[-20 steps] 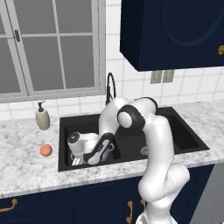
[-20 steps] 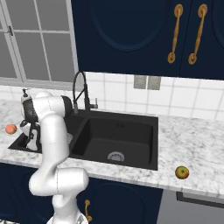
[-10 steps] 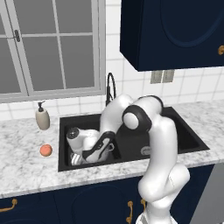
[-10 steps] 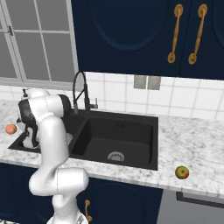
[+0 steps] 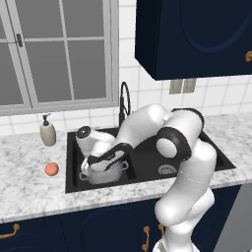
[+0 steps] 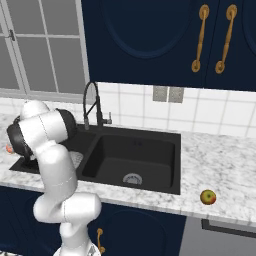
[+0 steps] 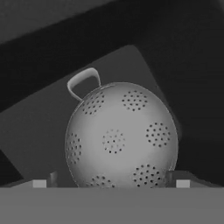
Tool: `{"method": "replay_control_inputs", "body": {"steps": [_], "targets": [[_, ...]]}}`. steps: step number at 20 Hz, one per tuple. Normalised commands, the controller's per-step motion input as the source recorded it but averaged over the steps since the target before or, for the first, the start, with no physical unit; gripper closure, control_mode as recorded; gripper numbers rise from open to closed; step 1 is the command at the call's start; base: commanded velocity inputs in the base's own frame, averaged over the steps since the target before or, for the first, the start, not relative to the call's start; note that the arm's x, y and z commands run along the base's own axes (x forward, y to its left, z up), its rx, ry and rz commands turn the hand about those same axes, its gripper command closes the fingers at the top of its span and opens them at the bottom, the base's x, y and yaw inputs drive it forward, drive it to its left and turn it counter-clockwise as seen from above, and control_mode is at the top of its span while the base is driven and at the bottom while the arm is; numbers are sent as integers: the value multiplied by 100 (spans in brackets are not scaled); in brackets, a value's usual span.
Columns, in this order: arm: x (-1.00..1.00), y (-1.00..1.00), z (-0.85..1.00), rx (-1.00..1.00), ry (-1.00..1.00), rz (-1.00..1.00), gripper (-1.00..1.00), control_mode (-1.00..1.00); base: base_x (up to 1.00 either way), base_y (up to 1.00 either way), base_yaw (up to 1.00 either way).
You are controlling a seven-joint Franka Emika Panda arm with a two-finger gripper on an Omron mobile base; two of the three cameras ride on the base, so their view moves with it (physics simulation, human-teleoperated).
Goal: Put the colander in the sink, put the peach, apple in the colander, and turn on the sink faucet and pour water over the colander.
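Item: colander [image 7: 120,135], frame centre, in sink [image 5: 147,170]; gripper [image 7: 111,183] spread wide, empty. Risk: lifting carelessly, you snag its rim.

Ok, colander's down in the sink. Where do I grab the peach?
Take the peach across its widest middle, coming straight down from above. It is round and sits alone on the counter left of the sink, soap dispenser well behind.

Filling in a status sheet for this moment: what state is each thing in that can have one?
colander: upright in the left basin, empty
gripper: open, over the colander, holding nothing
faucet: off, no water running
sink: right basin empty
peach: on the counter left of the sink
apple: on the counter right of the sink
cabinet doors: shut
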Motion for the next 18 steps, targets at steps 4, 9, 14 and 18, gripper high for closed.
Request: {"method": "replay_control_inputs", "body": {"steps": [4, 9, 14, 18], "targets": [[-51, -19, 90, 0, 0, -18, -100, -100, 0, 0, 0], [-75, -7, 74, 8, 0, -29, -100, -100, 0, 0, 0], [-73, -3, 54, 19, -1, -34, -100, -100, 0, 0, 0], [-60, -31, 45, 19, -1, -33, -100, -100, 0, 0, 0]]}}
